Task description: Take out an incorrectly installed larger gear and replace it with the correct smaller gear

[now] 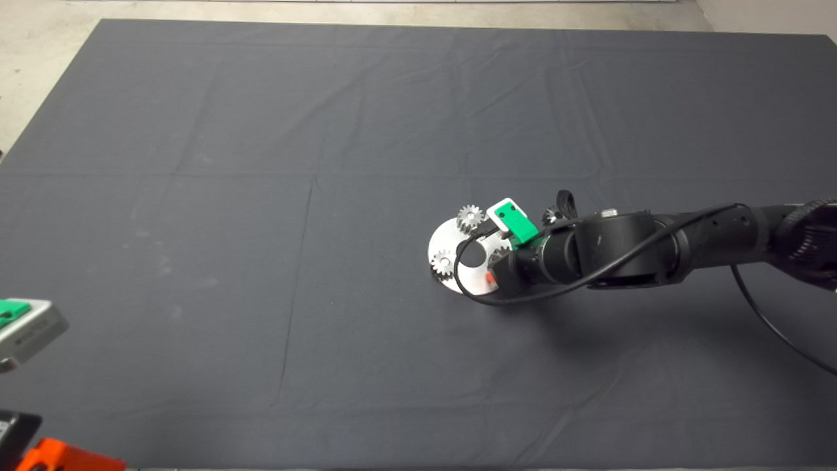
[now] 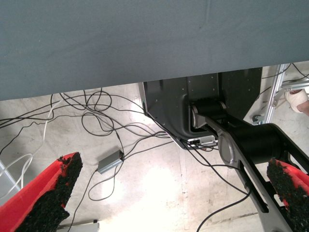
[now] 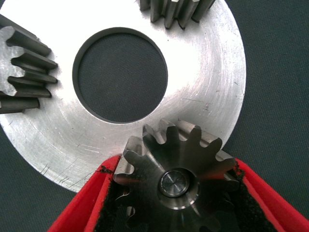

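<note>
The right arm (image 1: pixel 654 252) enters from the right edge of the head view and reaches level across the mat (image 1: pixel 261 196), its wrist bent down over a round silver plate (image 1: pixel 444 239). The right gripper (image 3: pixel 176 193) is clenched on a dark steel gear (image 3: pixel 176 179), its fingers (image 3: pixel 87 208) pressing the teeth from both sides; a shiny pin shows at the gear's centre. This gear sits at the plate's rim, beside the plate's large round hole (image 3: pixel 120 75).

Two pale gears (image 1: pixel 469 217) stand on the plate's far side from the gripper.

The left gripper (image 1: pixel 23 327) is parked at the lower left edge, fingers (image 2: pixel 48 193) spread apart and empty.

The mat is dark grey cloth with fold creases. Beyond its edge lies pale floor (image 2: pixel 145 193) with loose cables.
</note>
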### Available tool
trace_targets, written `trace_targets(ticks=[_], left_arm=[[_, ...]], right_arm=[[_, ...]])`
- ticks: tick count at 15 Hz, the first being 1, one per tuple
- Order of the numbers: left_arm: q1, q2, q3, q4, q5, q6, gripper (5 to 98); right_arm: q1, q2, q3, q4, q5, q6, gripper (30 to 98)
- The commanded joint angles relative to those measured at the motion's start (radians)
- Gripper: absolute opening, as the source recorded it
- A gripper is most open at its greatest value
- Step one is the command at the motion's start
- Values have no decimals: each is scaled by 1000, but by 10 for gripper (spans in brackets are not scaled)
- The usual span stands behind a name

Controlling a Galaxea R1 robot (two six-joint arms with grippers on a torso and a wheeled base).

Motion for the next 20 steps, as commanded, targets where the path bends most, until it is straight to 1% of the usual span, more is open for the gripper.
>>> trace_targets(ticks=[1, 2, 4, 5, 13, 15, 17, 20], left_arm=[[0, 0, 12, -17, 5, 3, 983], [0, 0, 12, -17, 5, 3, 983], [0, -2, 12, -17, 5, 3, 983], [2, -2, 12, -17, 5, 3, 983], [0, -2, 12, -17, 5, 3, 983], [0, -2, 12, -16, 5, 3, 983], [0, -5, 12, -17, 5, 3, 983], [0, -11, 12, -16, 5, 3, 983]], right_arm=[[14, 2, 24, -26, -26, 3, 541], [14, 1, 25, -26, -27, 4, 527], [14, 1, 24, -26, -27, 3, 527], [14, 1, 26, -26, -27, 0, 511], [15, -2, 27, -26, -25, 4, 497], [23, -4, 34, -26, -25, 11, 495], [31, -1, 67, -26, -27, 13, 494], [68, -7, 87, -25, -33, 28, 494]])
